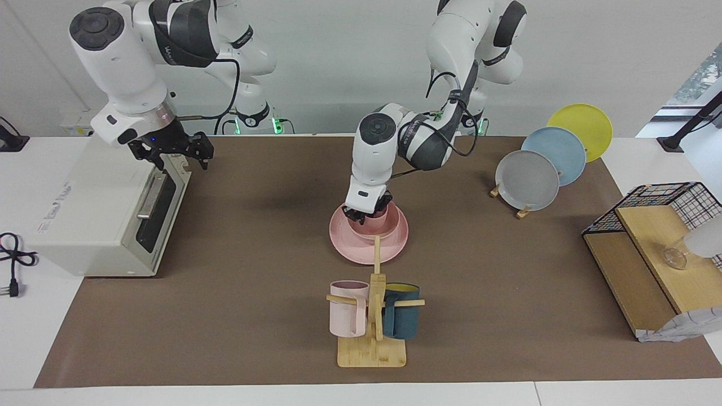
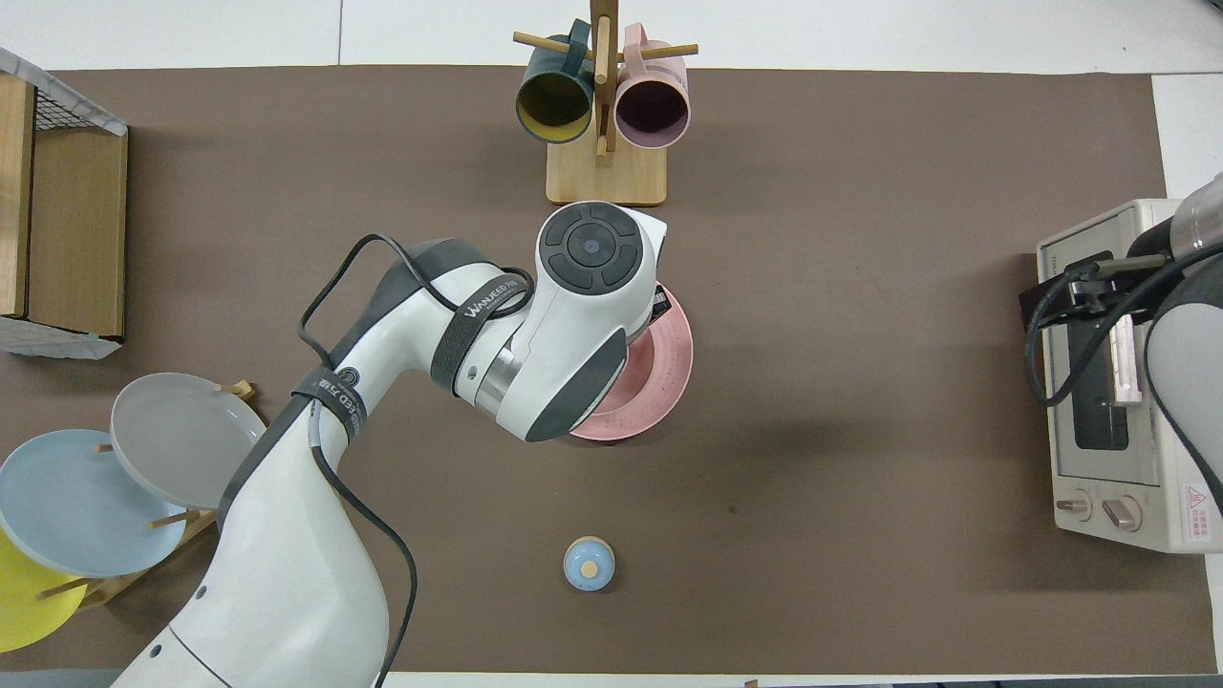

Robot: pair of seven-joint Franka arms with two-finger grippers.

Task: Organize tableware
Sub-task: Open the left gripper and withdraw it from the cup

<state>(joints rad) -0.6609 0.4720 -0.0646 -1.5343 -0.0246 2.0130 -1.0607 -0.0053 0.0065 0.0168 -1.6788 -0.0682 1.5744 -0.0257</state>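
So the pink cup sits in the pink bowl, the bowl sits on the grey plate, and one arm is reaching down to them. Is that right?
Nearly. The cup does sit in the bowl, with the left gripper down at them, but the facing view shows the bowl on the matching pink plate. The grey plate stands in a wooden rack toward the left arm's end of the table.

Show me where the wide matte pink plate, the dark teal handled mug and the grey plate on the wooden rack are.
Wide matte pink plate [image 1: 352,249]: facing view, on its bare rim.
Dark teal handled mug [image 1: 402,321]: facing view, on its outer wall.
Grey plate [image 1: 527,180]: facing view, on the middle of its face.
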